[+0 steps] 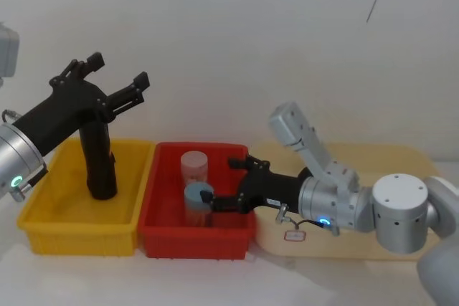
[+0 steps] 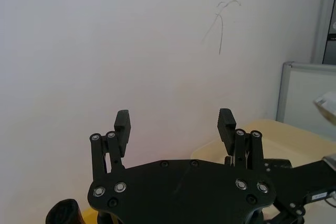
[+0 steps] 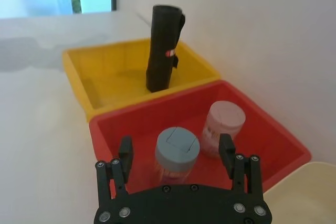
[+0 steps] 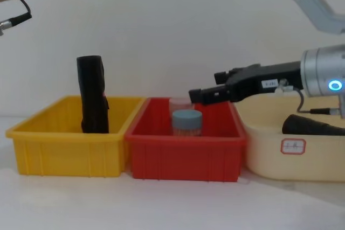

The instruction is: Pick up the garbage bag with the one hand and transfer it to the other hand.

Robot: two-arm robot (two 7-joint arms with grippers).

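Your left gripper [image 1: 119, 69] is lifted high with its two fingers spread wide, and there is nothing between them. Under it and a little behind its fingertips, a matte black roll [image 1: 98, 163] stands upright in the yellow bin [image 1: 72, 231]; the gripper does not touch this roll.

Your right gripper [image 1: 222, 183] reaches low over the red bin [image 1: 197, 238], and its fingers are also well apart and hold nothing. Just in front of its fingertips stands a jar with a blue lid [image 1: 197, 195]. In the right wrist view this jar sits in line with the gap between the fingers, but you cannot tell if a finger touches it. A clear jar with a pale lid [image 1: 193, 166] stands just beyond the blue one.

The garbage bag [image 4: 312, 125] lies on its side in the cream tray [image 4: 291, 165]. It is behind the right gripper's fingers and below that arm's wrist, where the blue ring glows. It is far from the left gripper, on the other side of both bins. No gripper touches it.
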